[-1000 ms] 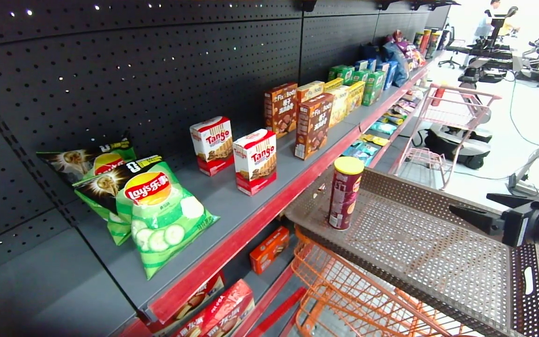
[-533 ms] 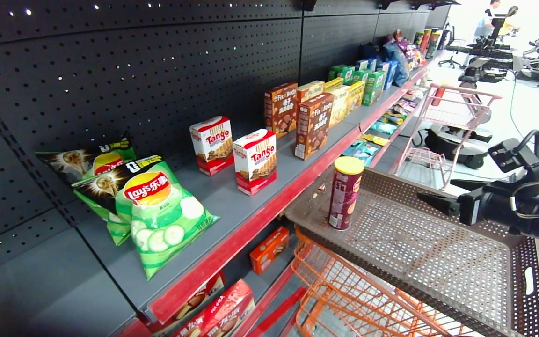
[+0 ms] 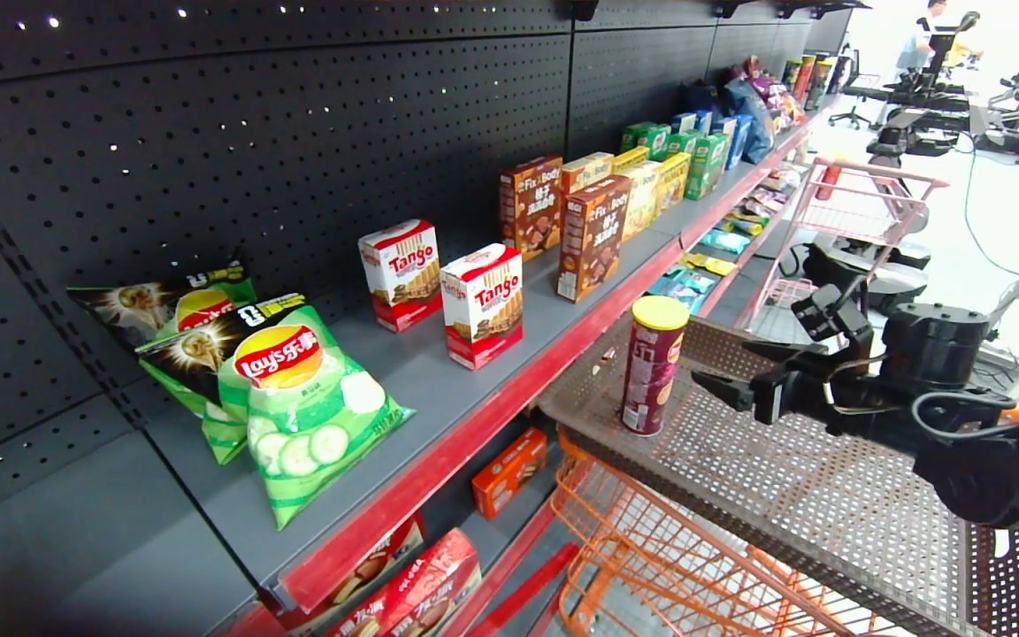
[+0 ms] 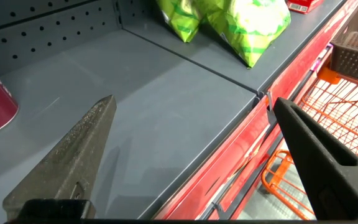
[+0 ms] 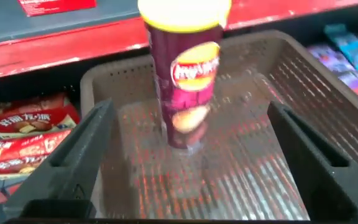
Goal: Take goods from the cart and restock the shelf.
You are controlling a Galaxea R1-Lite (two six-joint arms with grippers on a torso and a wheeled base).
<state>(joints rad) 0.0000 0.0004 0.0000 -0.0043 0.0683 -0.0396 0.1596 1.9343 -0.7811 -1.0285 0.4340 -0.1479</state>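
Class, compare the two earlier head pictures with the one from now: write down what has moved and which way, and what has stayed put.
The right gripper has come in from the right across the cart tray toward the chip can, jaws open, holding nothing. The can stands upright in the same spot on the tray, untouched. The chip bags and boxes on the shelf are unchanged.
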